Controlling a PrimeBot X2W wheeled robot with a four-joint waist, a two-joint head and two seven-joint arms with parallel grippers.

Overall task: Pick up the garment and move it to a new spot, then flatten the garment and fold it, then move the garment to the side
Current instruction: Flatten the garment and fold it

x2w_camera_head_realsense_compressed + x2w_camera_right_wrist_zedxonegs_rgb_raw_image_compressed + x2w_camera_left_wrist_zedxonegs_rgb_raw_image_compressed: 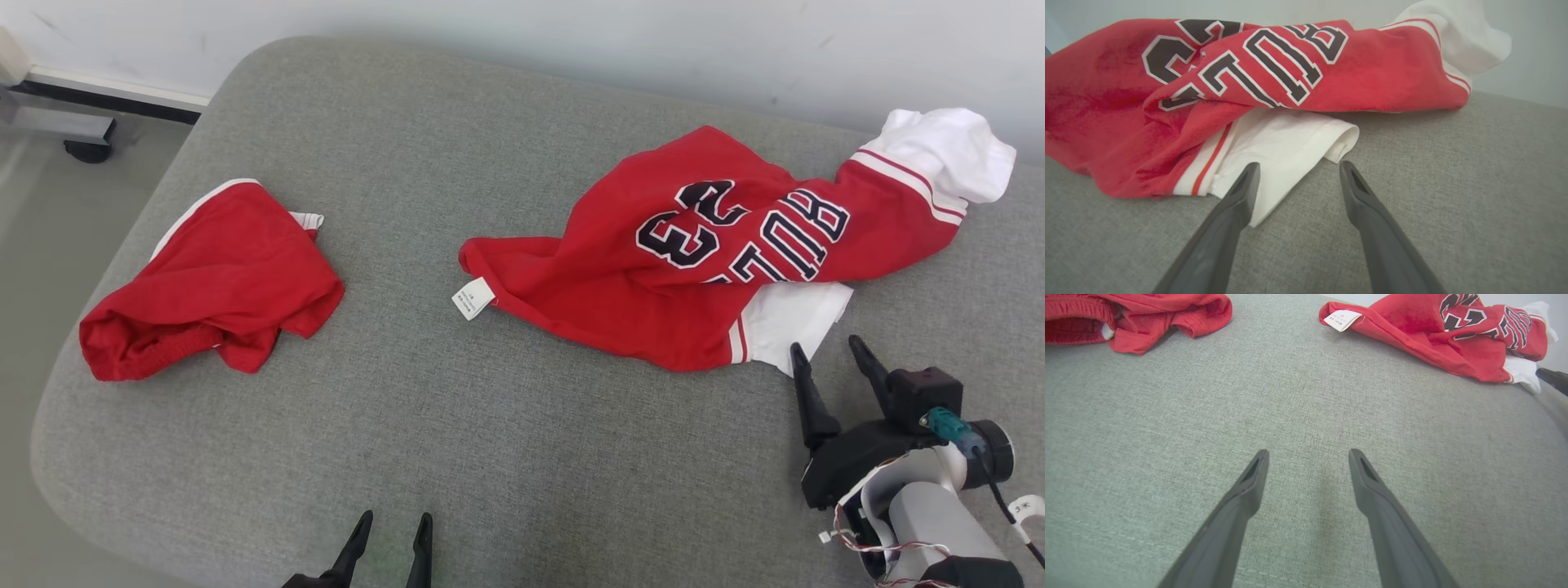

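The red jersey (694,269) lies crumpled at the right of the grey surface (490,425), well apart from the red shorts (216,286). The right end effector (825,343) is spread wide and empty, just beside the white sleeve (796,318). The left end effector (395,515) is wide too. This looks like the pick-up: next, pinch that sleeve edge.

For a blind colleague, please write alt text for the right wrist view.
The open right gripper points at the white sleeve of a crumpled red jersey lying on a grey cushion. Nothing is held.
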